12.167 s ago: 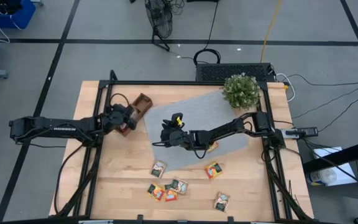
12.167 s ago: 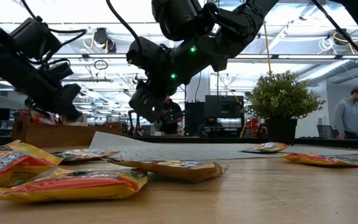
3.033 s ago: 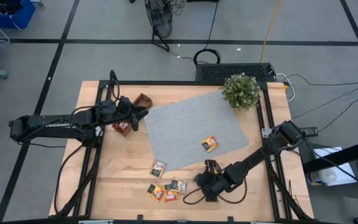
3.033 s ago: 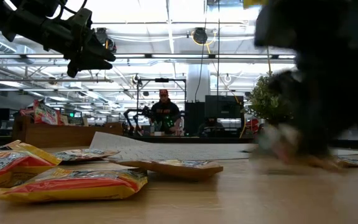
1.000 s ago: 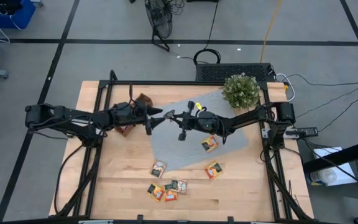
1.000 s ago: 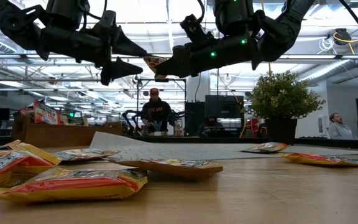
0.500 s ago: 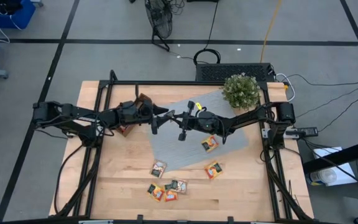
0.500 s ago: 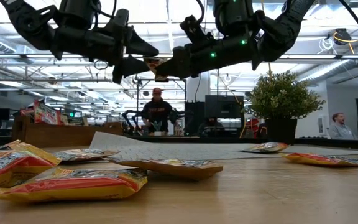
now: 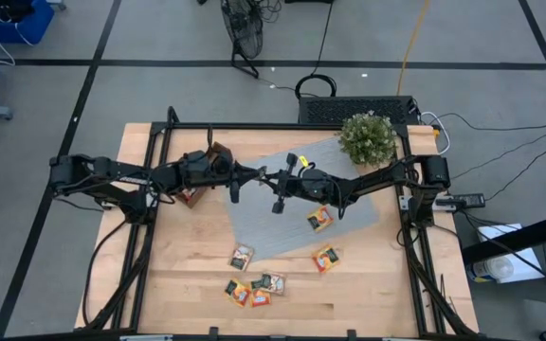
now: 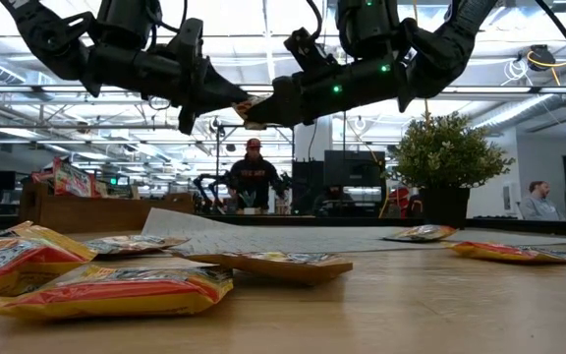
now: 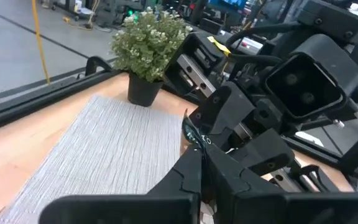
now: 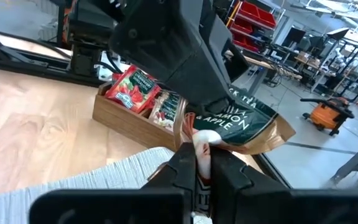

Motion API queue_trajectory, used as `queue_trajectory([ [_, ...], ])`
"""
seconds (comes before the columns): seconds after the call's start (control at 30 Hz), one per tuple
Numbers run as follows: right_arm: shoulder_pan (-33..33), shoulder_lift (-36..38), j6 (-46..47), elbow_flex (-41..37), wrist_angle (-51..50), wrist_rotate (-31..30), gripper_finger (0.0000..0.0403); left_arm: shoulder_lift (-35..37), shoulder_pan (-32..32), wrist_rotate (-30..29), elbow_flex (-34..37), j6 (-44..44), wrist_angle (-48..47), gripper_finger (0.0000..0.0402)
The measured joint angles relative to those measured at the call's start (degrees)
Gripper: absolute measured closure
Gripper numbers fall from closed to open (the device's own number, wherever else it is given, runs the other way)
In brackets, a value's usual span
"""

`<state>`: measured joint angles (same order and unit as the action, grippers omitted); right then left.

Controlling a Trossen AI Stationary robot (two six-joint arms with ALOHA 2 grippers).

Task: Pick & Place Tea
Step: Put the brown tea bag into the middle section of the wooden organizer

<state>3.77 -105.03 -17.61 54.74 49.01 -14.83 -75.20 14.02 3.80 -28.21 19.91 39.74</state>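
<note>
Tabletop (image 9: 188, 275): pale wood, smooth, visible grain. Mat (image 9: 292, 208): grey woven cloth, ribbed, matt. Tray (image 12: 126, 121): brown wood, satin finish. Tea sachets (image 10: 116, 287): glossy printed foil, crinkled. Left tool (image 10: 242, 100) and right tool (image 10: 254, 110): matt black plastic.

Bright overhead ceiling lights, backlit arms, soft foreground blur

Not much was legible. The green sachet (image 12: 246, 127) pinched between the two arms carried pale lettering – "MON" on one line, "& APPLE" under it, and above those what looked like "CK TEA", cut off by the black finger in front. The red sachets (image 12: 133, 88) in the tray (image 12: 124, 122) had print too small to read.
</note>
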Motion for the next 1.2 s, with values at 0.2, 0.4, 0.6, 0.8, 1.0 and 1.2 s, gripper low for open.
queue_trajectory([
  [0.2, -0.02, 0.08, 5.28, 0.1, -0.42, 0.12, 0.0378, 1.11, 0.19, 0.7, -0.52, -6.34, -0.4, 0.0397],
  [0.4, 0.02, 0.37, 13.19, 0.37, -4.56, 0.5, 0.0338, 5.16, 0.15, -0.84, -1.25, -12.32, -3.72, 0.0399],
  [0.6, -0.12, -0.5, 19.35, -0.31, -8.84, 11.18, 0.0256, 9.46, 0.35, -5.4, -1.98, -14.69, -6.83, 0.04],
  [0.8, 0.04, 0.04, 21.14, -0.03, -7.97, 12.03, 0.0195, 15.78, 0.15, -13.53, -1.82, -15.26, -19.82, 0.04],
  [1.0, -0.03, 0.07, 21.02, 0.0, -8.24, 12.09, 0.0185, 22.08, -0.69, -29.46, -0.52, -9.42, -39.7, 0.0401],
  [1.2, 0.02, 0.0, 18.75, -0.03, -8.96, 11.96, 0.0195, 26.68, -0.69, -31.31, 5.47, -7.57, -42.24, 0.0401],
])
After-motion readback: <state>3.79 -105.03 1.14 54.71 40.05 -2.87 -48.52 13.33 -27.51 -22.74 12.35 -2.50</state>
